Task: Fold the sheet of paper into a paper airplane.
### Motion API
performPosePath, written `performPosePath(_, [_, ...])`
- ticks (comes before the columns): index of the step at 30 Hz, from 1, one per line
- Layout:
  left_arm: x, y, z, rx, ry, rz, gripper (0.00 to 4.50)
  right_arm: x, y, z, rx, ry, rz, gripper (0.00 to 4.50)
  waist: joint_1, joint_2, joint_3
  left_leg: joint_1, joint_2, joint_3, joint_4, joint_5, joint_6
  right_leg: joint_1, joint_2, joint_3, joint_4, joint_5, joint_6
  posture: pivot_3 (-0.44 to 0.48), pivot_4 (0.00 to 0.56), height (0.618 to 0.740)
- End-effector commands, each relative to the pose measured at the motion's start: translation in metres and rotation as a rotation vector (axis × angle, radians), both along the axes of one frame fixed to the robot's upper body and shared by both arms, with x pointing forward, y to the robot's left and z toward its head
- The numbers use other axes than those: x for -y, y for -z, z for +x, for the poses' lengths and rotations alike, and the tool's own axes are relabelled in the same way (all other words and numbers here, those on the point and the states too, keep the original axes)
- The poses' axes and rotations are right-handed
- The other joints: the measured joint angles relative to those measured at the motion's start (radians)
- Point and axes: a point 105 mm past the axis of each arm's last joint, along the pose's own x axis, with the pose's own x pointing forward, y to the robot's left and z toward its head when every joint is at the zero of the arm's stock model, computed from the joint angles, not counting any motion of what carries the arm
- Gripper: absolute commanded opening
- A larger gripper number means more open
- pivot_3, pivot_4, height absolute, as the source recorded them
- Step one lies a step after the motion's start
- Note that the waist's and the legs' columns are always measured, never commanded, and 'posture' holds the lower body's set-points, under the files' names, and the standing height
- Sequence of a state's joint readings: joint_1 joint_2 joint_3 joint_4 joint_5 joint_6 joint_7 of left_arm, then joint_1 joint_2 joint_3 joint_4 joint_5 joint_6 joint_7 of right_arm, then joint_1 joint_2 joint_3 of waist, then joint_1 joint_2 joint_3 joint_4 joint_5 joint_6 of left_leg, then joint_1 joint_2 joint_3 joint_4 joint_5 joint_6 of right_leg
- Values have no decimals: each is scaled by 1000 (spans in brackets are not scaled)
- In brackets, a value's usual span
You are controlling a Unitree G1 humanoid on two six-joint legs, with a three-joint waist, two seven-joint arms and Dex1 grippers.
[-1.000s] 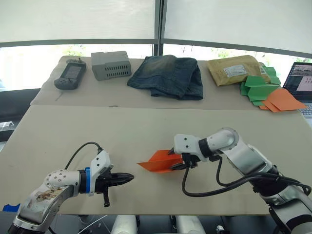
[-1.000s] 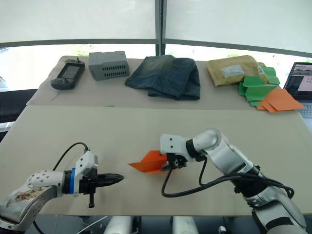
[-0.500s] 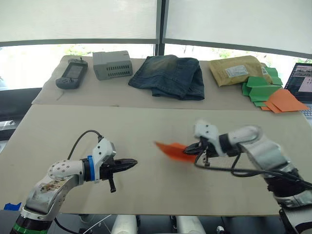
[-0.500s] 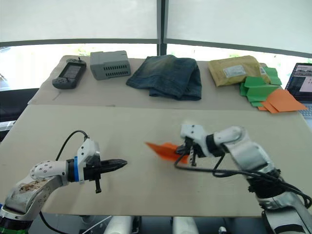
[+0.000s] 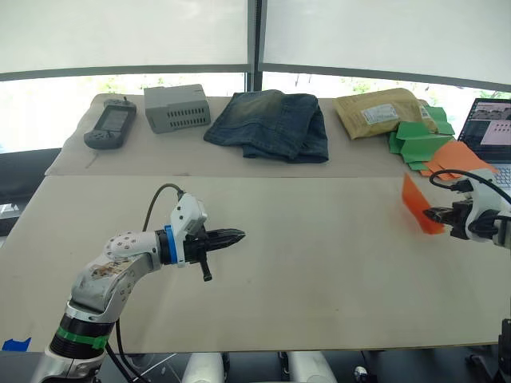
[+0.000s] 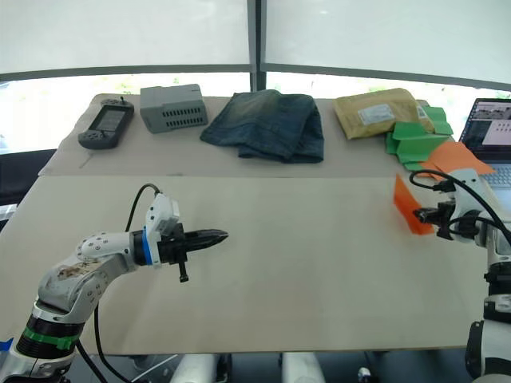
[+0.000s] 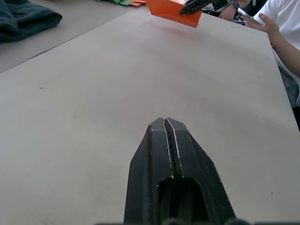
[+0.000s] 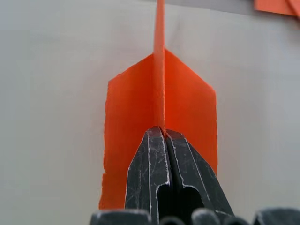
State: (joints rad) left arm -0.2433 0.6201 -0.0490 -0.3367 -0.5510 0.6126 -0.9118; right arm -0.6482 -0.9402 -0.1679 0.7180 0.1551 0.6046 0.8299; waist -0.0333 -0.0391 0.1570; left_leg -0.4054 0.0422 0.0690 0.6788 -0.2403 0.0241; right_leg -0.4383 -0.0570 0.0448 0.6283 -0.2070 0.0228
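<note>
Seemingly finished, the paper airplane [image 5: 417, 206] hangs pinched in the right gripper [image 5: 433, 214] above the desk's [image 5: 319, 263] right edge; the left gripper [image 5: 237, 235], jaws closed and empty, hovers mid-desk. Only setting it down appears left.

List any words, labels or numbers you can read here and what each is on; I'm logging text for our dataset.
Nothing can be read.
Padded envelope: a white label with print too small to read.
Laptop: its screen shows content too blurred to read.
Handheld device: a dark screen with no text showing.
Grey box: vent slots, no marking showing.
Paper airplane: plain orange.
</note>
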Motion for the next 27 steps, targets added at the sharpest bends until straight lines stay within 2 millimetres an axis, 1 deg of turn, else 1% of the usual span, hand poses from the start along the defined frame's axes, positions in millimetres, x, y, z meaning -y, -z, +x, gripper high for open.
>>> performPosePath(1, [5, -8, 1, 39, 9, 1, 0, 14, -10, 7, 36, 30, -70, 20, -4, 0, 0, 0, 0, 0, 0, 0, 0, 0, 0, 0, 0, 0, 0, 0, 150, 722])
performPosePath(4, [6, -6, -1, 39, 5, 3, 0, 14, -8, 11, 36, 9, -107, 20, -6, 0, 0, -1, -1, 0, 0, 0, 0, 0, -1, 0, -1, 0, 1, 0, 150, 722])
performPosePath(7, [7, -4, -1, 34, 1, 1, 0, 17, -9, 12, 47, 32, -102, 20, -6, 0, 0, -1, -2, 0, 0, 0, 0, 0, -2, 1, -1, 1, 1, 0, 150, 722])
performPosePath(8, [8, -3, -2, 32, 2, 2, 0, 17, -10, 12, 51, 36, -101, 640, -6, 0, 0, -1, -3, 0, 0, 0, 0, 0, -3, 1, -1, 1, 1, 0, 150, 722])
performPosePath(11, [10, -3, -3, 29, 18, -3, 0, 15, -12, 12, 59, 26, -71, 1590, -6, 0, 0, -1, -3, 0, 0, 0, 0, 0, -3, 1, -1, 1, 2, 0, 150, 722])
performPosePath(13, [11, -4, -3, 31, 22, -7, 0, 13, -18, 11, 78, 10, -59, 2319, -6, 0, 0, -1, -3, 0, 0, 0, 0, 1, -3, 2, -1, 1, 2, 0, 150, 722])
performPosePath(16, [7, -7, 6, 49, -11, -23, 0, 7, -46, 6, 142, -26, -44, 3337, -5, 1, 0, -1, -3, 0, 0, 0, 0, 1, -3, 2, -1, 1, 2, 0, 150, 722])
performPosePath(17, [6, -9, 8, 60, -18, -26, 0, 1, -58, 1, 166, -54, -35, 3673, -3, 1, 0, -1, -3, 0, 0, 0, 0, 1, -3, 2, 0, 1, 2, 0, 150, 722])
performPosePath(19, [4, -11, 13, 70, -34, -34, 0, -21, -75, -12, 203, -142, -21, 4392, 7, 3, 0, -1, -3, -1, 0, 0, 0, 0, -3, 1, 0, 1, 2, 0, 150, 722])
performPosePath(21, [1, -12, 16, 79, -57, -32, 0, -50, -89, -25, 254, -246, 12, 4451, 14, 3, 0, -1, -3, -2, 0, 0, 0, 0, -3, 1, 0, 1, 3, 0, 150, 722])
performPosePath(23, [-4, -9, 17, 77, -78, -16, 0, -82, -93, -41, 296, -378, 31, 4451, 16, 3, 0, -1, -2, -3, 0, 0, 0, 0, -2, 1, 0, 0, 4, 0, 150, 722])
performPosePath(24, [-6, -7, 17, 74, -83, -5, 0, -94, -92, -49, 313, -437, 22, 4451, 17, 3, 0, -1, -2, -3, 0, 0, 0, 0, -2, 1, 0, -2, 7, 0, 150, 722])
performPosePath(25, [-9, -5, 16, 73, -90, 10, 0, -109, -87, -58, 323, -515, 1, 4451, 20, 3, 0, -1, -2, -3, 0, 0, 0, 1, -2, 0, 0, -3, 9, 0, 150, 722])
performPosePath(26, [-11, -3, 16, 74, -94, 20, 0, -119, -83, -65, 329, -563, -13, 4451, 21, 3, 0, -1, -2, -3, 1, 0, 0, 1, -2, 0, 0, -4, 10, 0, 150, 722])
performPosePath(27, [-15, 0, 15, 66, -108, 30, 0, -135, -76, -76, 340, -629, 4, 4451, 22, 3, 0, 0, -1, -3, 1, 0, 0, 2, -2, -1, 0, -4, 10, 0, 150, 722])
